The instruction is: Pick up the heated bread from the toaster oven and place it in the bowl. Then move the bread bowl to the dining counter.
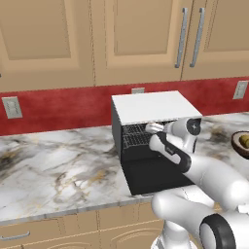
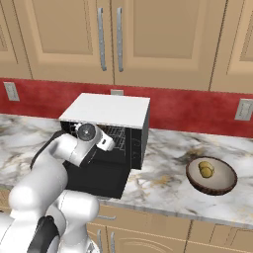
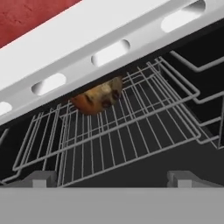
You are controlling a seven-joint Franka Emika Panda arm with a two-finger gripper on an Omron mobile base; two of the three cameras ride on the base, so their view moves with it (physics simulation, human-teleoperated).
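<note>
The toaster oven (image 1: 151, 107) (image 2: 106, 109) stands on the marble counter with its black door (image 1: 155, 175) dropped open. Far back on its wire rack (image 3: 113, 127) lies the heated bread (image 3: 97, 98), a golden-brown roll partly hidden under the oven's upper lip. My gripper (image 3: 113, 180) (image 1: 151, 128) (image 2: 109, 143) is at the oven mouth, pointed in at the rack. It is open wide, holds nothing, and is well short of the roll. The dark-brown bowl (image 2: 211, 178) (image 1: 241, 145) sits on the counter to the oven's right with small yellowish lumps in it. The dining counter is out of view.
Behind the counter (image 1: 58, 165) runs a red wall with outlets (image 1: 11, 107), and wooden cabinets (image 2: 148, 39) hang overhead. The open door (image 2: 96, 178) juts toward the counter's front edge. Bare marble lies left of the oven and between oven and bowl.
</note>
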